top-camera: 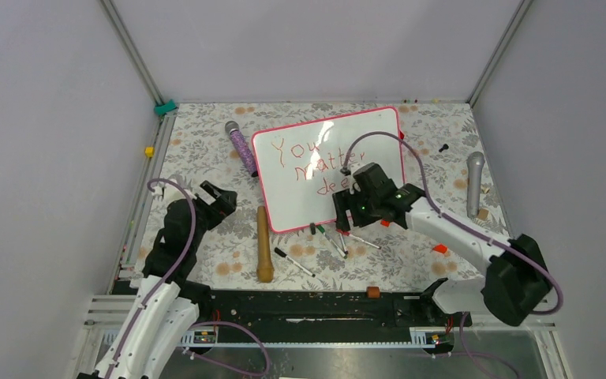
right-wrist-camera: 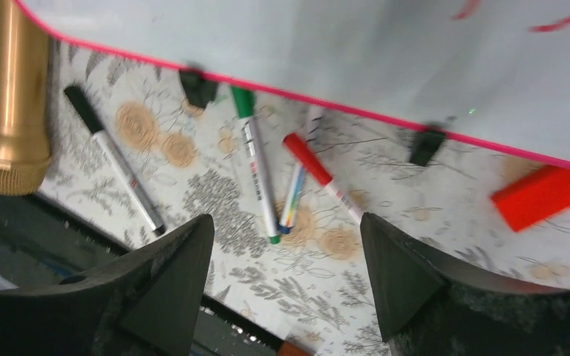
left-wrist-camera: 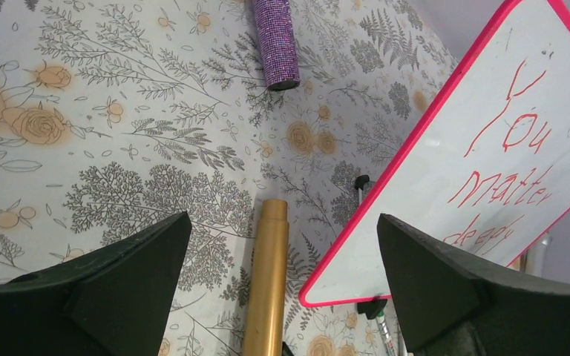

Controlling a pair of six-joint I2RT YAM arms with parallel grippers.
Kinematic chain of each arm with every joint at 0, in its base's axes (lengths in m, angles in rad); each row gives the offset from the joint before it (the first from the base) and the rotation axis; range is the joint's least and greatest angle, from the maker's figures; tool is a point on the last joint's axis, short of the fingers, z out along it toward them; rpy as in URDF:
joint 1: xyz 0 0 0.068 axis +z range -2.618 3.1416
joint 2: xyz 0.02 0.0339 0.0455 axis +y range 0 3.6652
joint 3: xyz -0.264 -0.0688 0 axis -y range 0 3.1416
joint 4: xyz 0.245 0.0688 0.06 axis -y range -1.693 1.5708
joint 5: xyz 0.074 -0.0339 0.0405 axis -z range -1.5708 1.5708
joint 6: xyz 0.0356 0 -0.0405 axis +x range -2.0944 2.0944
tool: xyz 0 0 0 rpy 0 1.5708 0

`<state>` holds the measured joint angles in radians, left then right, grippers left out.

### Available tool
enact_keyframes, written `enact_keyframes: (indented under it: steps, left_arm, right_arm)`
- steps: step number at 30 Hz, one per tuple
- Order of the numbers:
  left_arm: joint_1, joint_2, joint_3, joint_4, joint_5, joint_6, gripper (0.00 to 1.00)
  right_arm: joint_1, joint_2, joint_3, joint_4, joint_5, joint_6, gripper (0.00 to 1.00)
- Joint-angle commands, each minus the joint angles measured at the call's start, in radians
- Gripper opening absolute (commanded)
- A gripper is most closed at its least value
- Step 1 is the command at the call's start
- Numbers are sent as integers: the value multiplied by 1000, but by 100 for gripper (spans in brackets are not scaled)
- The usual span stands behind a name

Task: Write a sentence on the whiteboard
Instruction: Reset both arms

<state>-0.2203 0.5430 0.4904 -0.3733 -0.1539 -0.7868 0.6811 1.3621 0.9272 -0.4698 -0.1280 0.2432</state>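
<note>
Whiteboard lies flat mid-table on the floral cloth, its red sentence reading "You matter" and what looks like "deeply" — the last word is partly hidden. Right gripper hangs over loose markers by the board's near edge, fingers apart and empty — left gripper likewise spread wide, holding nothing
</note>
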Motion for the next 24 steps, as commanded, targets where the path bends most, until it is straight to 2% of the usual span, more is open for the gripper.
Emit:
enact_keyframes:
  steps: [1, 5, 8, 13, 17, 19, 21, 24]
  left_arm:
    - [4, -44, -90, 226, 12, 72, 99]
    - [1, -70, -179, 366, 32, 155, 99]
    - [-2, -65, -219, 493, 17, 231, 99]
    - [-7, 99, -182, 669, -51, 353, 99]
    - [-8, 246, -125, 758, -116, 517, 99]
    - [-7, 291, -130, 822, -176, 593, 99]
    - [3, 329, -149, 885, -249, 630, 99]
    - [26, 411, -209, 1053, -257, 692, 99]
  right_arm:
    - [-44, -156, -50, 78, 238, 61, 80]
    - [-77, -324, -180, 213, 440, 129, 79]
    - [-96, -433, -297, 368, 554, 90, 77]
    - [-145, -483, -370, 478, 711, 35, 76]
    - [-198, -549, -523, 747, 798, -11, 72]
    - [-229, -585, -619, 911, 798, -85, 72]
    - [-277, -600, -658, 957, 786, -113, 72]
    - [-371, -555, -677, 996, 738, -83, 73]
